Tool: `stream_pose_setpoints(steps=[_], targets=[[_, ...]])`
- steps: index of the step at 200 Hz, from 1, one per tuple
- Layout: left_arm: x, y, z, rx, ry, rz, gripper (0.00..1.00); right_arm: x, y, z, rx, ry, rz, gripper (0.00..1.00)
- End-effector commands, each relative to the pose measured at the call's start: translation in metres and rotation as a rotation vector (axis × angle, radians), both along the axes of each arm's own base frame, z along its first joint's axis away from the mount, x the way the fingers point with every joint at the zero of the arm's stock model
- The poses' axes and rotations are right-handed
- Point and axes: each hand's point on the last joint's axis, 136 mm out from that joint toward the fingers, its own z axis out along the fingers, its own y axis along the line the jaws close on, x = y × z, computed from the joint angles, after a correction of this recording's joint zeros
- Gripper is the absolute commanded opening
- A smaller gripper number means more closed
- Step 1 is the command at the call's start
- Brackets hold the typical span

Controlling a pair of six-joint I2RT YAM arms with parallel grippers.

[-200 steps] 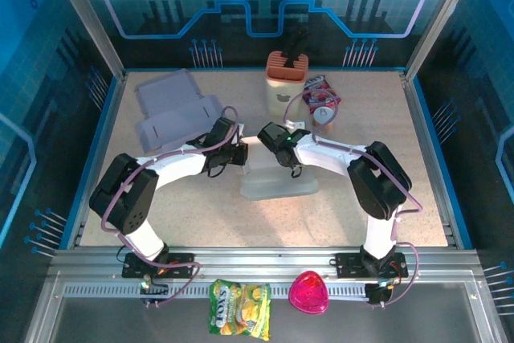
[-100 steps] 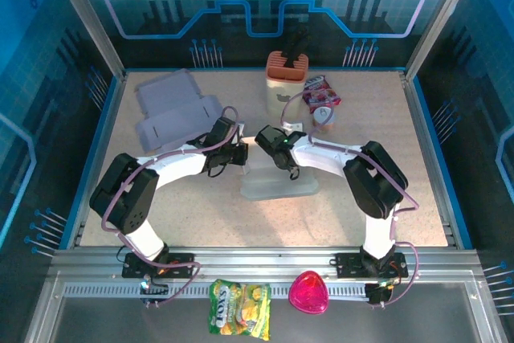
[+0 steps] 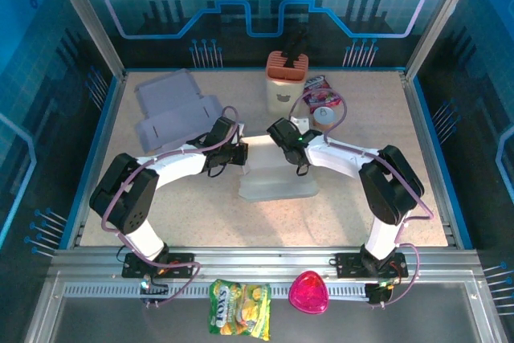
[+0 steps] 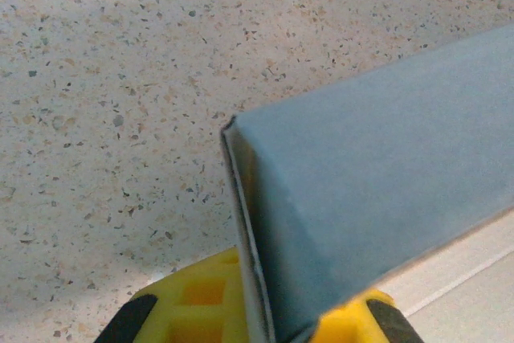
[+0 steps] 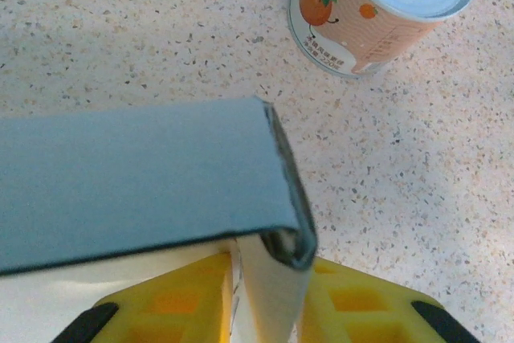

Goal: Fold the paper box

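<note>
Just to the left of the paper box point(image 3: 277, 182), toward the back of the desk point(image 3: 201, 214), lies a flat grey cardboard sheet point(image 3: 169, 106), close beside the left end effector.

The left end effector point(image 3: 238, 156) sits at the box's left end. In the left wrist view its yellow fingers point(image 4: 189, 303) are closed on the thin upright wall there, right at a corner where two panels meet.

The box itself stands in the middle of the desk between the two arms. It is pale, partly raised, and its long side faces the arm bases.

The right end effector point(image 5: 267, 299) is at the box's right end, its fingers on either side of a wall whose top edge is doubled over. I cannot tell whether they are pressing on that wall or only straddling it.

Just beyond the box's right end stands a can with an orange print point(image 5: 377, 14), close to the corner but not touching it.

The step in hand appears to be setting the end walls. To do it well:

- The left grip should act as the anchor, holding its corner square so the box does not skate.
- The right side should work along the scored crease, pressing the doubled flap down flush rather than pulling outward, which would splay the wall.
- Any sweep past the right corner should stay low and short so it does not knock the can.
</note>
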Motion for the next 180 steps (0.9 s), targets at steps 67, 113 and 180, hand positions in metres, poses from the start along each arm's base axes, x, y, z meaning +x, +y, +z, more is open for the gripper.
stream_pose_setpoints(steps=[67,113,180], targets=[[-0.010,0.007,-0.016,0.046,0.070,0.014,0.00,-0.011,-0.017,0.000,-0.083,-0.040,-0.094,0.00],[-0.012,0.009,-0.021,0.022,0.060,0.055,0.05,-0.013,-0.016,0.001,-0.067,-0.035,-0.088,0.00],[-0.019,0.004,-0.023,0.027,0.026,0.072,0.15,-0.016,-0.015,-0.003,-0.046,-0.014,-0.104,0.00]])
